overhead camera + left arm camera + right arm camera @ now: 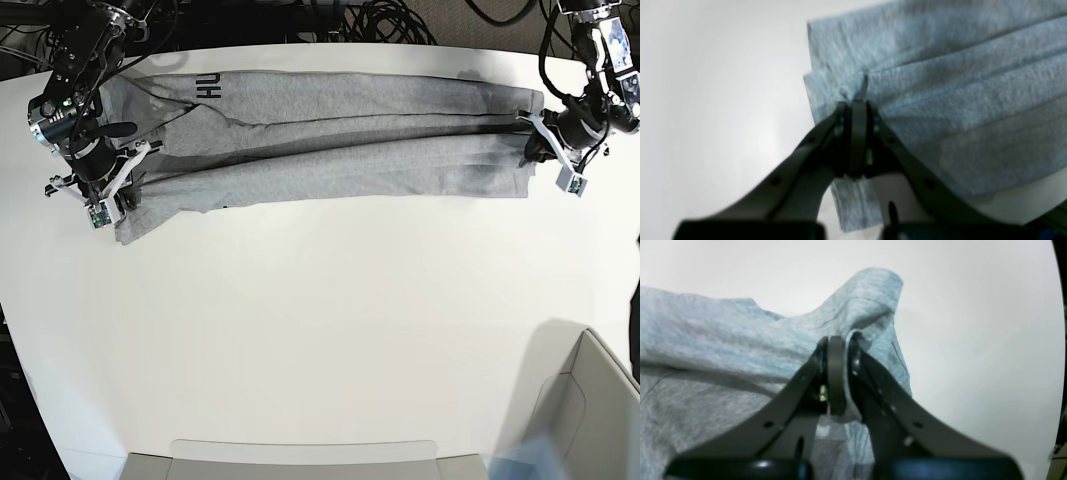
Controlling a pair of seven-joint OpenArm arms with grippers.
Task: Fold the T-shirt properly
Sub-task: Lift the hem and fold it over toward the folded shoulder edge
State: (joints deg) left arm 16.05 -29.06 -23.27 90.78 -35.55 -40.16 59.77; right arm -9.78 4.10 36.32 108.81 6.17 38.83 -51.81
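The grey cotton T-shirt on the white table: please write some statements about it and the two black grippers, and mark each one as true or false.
1. The grey cotton T-shirt lies as a long strip across the white table. True.
2. The black left gripper hangs open above the cloth. False: it is shut on the cloth.
3. The black right gripper pinches a fold of the shirt. True.
4. Both grippers hold the same end of the strip. False: they hold near opposite ends.
5. A bit of dark lettering shows near the left gripper. False: it shows nearer to the right gripper.
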